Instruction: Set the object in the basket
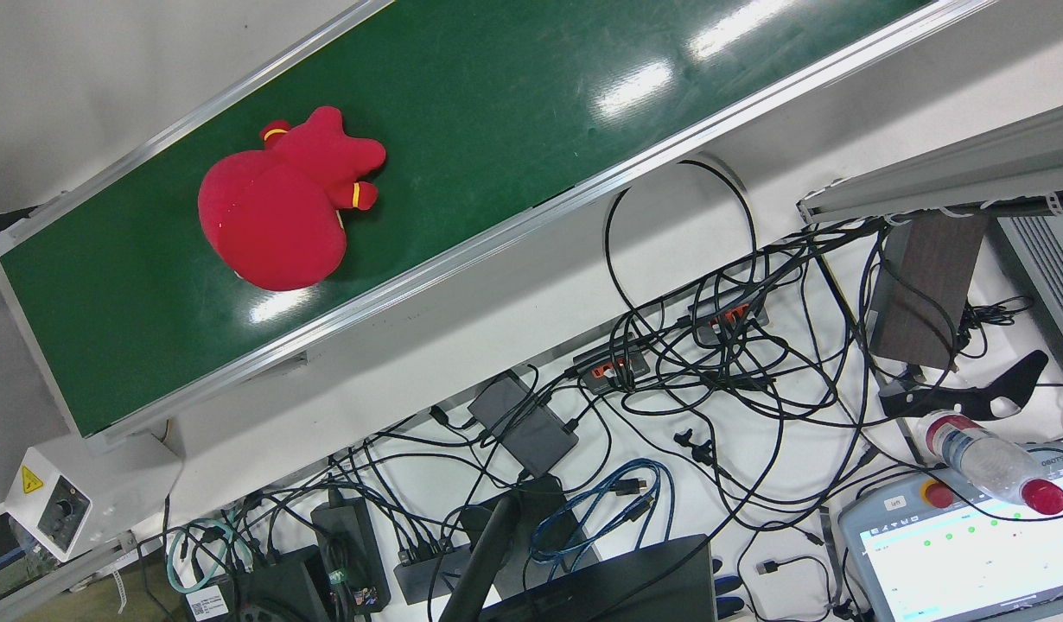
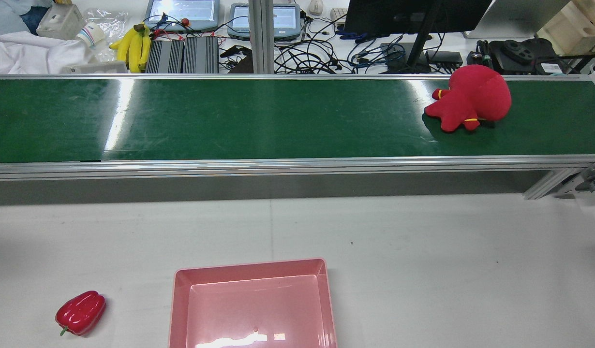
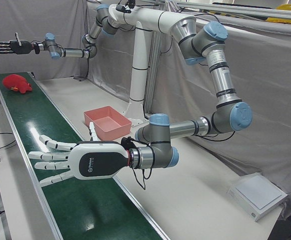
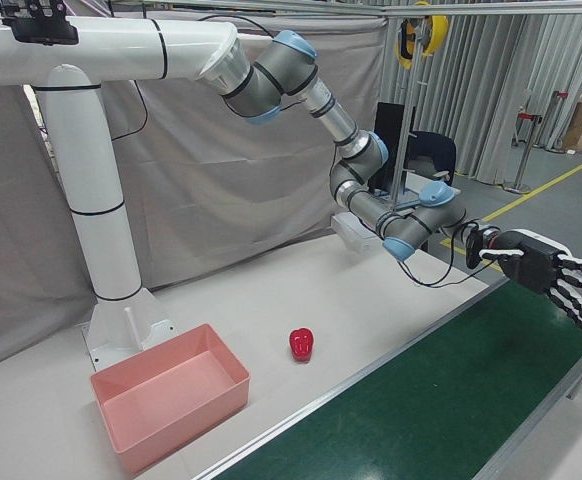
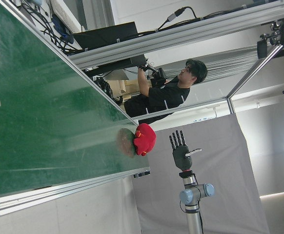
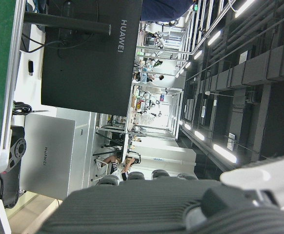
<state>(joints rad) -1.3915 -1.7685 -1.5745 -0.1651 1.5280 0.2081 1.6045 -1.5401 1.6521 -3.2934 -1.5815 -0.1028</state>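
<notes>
A red plush toy (image 1: 268, 216) lies on the green conveyor belt (image 1: 497, 112), at the belt's right end in the rear view (image 2: 471, 99). It also shows in the left-front view (image 3: 15, 83) and the left hand view (image 5: 144, 139). The pink basket (image 2: 251, 270) stands empty on the white table, also in the left-front view (image 3: 93, 114) and the right-front view (image 4: 181, 430). My left hand (image 3: 68, 159) is open above the belt, far from the toy; the right-front view shows it too (image 4: 546, 275). My right hand (image 3: 10, 46) is open, raised above and beyond the toy (image 5: 180, 148).
A red bell pepper (image 2: 81, 312) lies on the table to the basket's left (image 4: 302, 343). Beyond the belt a desk holds tangled cables (image 1: 713, 371), a water bottle (image 1: 989, 462), bananas (image 2: 133, 46) and monitors. A white box (image 3: 258, 195) sits at the table's corner.
</notes>
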